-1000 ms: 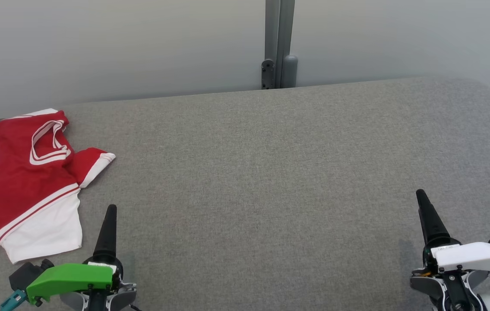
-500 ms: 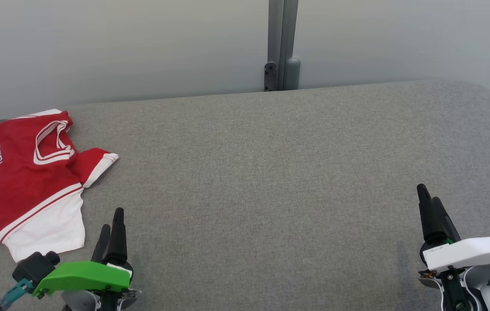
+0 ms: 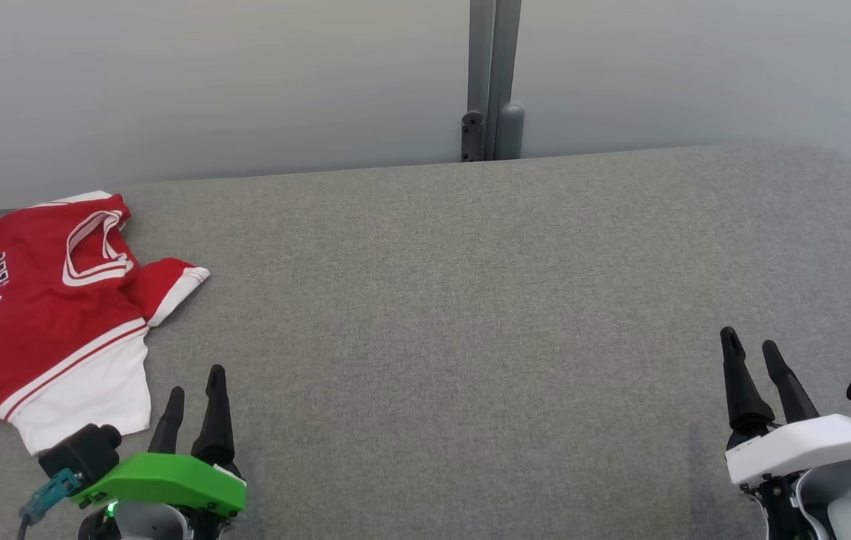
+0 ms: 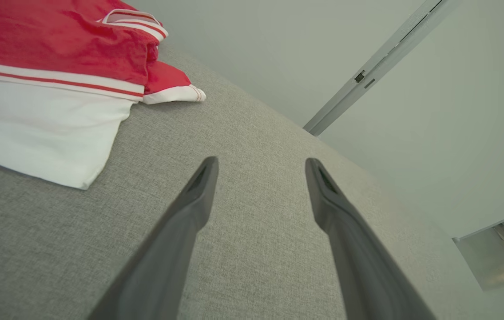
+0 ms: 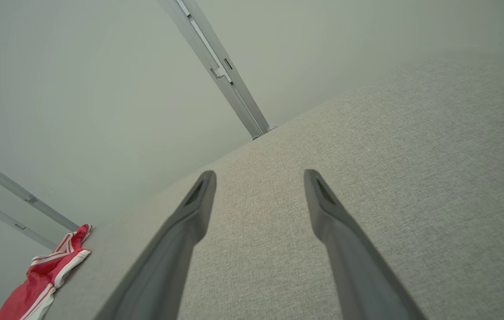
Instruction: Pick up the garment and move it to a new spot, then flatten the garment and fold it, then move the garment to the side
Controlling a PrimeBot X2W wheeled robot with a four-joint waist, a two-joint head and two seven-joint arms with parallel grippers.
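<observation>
Both grippers empty, fingers spread wide. My left gripper [image 3: 196, 379] hangs over the grey padded top [image 3: 470, 300]. The shirt [image 3: 28, 300] lies just ahead and to its left, with a white edge nearest and the collar farther off. The red body runs away leftward, rumpled, not flat. My right gripper [image 3: 747, 338] is well apart from it, across bare padding. Judgement: the left arm reaches first, a short swing left. Beyond the pad's far edge is a pale wall [image 3: 245, 75] with a metal post [image 3: 492, 75].
</observation>
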